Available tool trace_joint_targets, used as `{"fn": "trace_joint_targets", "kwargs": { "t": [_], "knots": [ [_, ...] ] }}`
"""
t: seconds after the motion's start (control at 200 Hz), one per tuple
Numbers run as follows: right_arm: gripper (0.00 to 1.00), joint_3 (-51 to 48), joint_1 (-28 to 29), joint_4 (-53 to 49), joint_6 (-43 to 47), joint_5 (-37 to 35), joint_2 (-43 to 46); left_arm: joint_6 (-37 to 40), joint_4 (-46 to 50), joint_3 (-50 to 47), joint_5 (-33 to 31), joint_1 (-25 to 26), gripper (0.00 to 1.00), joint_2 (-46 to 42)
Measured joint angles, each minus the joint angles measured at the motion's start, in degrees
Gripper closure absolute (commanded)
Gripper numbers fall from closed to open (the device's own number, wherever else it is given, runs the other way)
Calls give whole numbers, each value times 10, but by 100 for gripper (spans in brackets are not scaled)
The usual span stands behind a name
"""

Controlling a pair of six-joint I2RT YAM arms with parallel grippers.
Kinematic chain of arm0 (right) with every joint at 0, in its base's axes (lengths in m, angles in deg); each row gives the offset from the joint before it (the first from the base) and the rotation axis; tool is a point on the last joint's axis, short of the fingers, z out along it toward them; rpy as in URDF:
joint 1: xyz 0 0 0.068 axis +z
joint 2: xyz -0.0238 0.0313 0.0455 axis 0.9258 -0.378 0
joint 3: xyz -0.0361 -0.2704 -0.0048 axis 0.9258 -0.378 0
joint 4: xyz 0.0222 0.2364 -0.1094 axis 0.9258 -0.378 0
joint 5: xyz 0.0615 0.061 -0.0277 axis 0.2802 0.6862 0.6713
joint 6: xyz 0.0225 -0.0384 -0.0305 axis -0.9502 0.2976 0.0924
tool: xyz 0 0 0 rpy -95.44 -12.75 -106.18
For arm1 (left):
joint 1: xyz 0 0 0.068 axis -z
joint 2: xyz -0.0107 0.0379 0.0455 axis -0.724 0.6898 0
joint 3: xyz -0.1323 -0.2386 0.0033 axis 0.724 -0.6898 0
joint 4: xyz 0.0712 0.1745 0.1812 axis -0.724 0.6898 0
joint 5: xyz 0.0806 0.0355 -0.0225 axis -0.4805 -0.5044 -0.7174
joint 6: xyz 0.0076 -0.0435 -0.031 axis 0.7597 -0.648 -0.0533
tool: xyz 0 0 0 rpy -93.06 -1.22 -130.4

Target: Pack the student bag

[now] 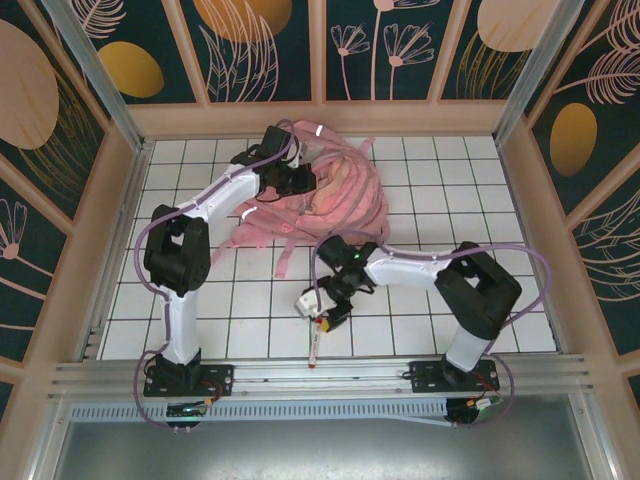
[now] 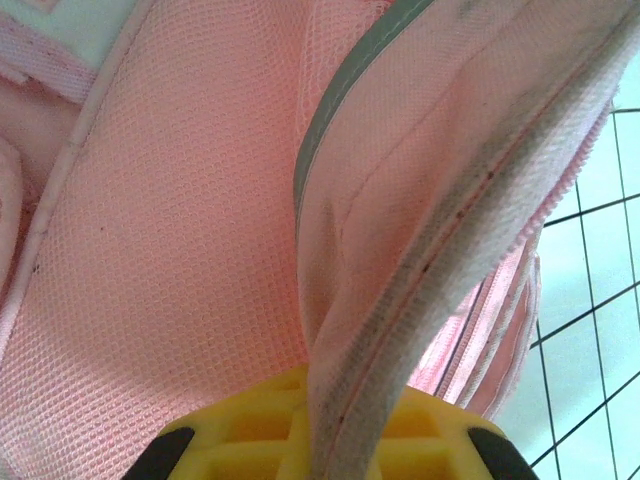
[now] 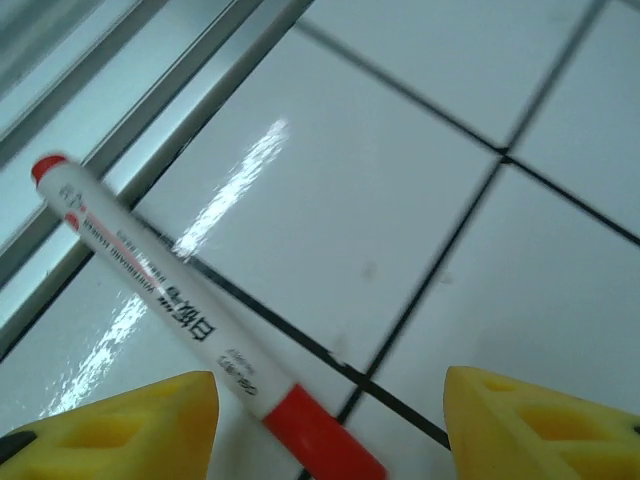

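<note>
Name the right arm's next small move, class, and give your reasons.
Probably lower the right pincer and close it on the marker. Its jaws stand open with the marker's red end lying between them on the table, not yet gripped, while the left pincer is shut on the bag edge.

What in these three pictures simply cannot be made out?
- The student bag, its inside: top view, covered by its own crumpled fabric.
- The marker, its near end: right wrist view, cut off by the bottom edge.
- Its smallest print: same view, blurred.
- The left gripper: left wrist view, fingers cut off below, bag seam across them.
</note>
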Motion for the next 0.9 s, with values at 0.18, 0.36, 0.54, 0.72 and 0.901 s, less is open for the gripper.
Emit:
{"fn": "trace_joint_targets", "kwargs": {
  "t": [0.18,0.36,0.54,0.72,0.901],
  "knots": [
    [46,-8,34,1,35,-44,-30,10,-1,-19,0,-3,100,-13],
    [85,-32,37,1,26,-45,-14,15,-1,-19,1,-4,100,-13],
    [100,-36,35,3,-9,-50,0,16,0,-19,3,-4,100,-13],
    [100,-70,-38,53,-128,-34,47,18,6,-19,14,-7,100,-17],
    [100,-128,-184,292,-438,-5,185,20,24,-18,25,-10,100,-22]
  ]
}}
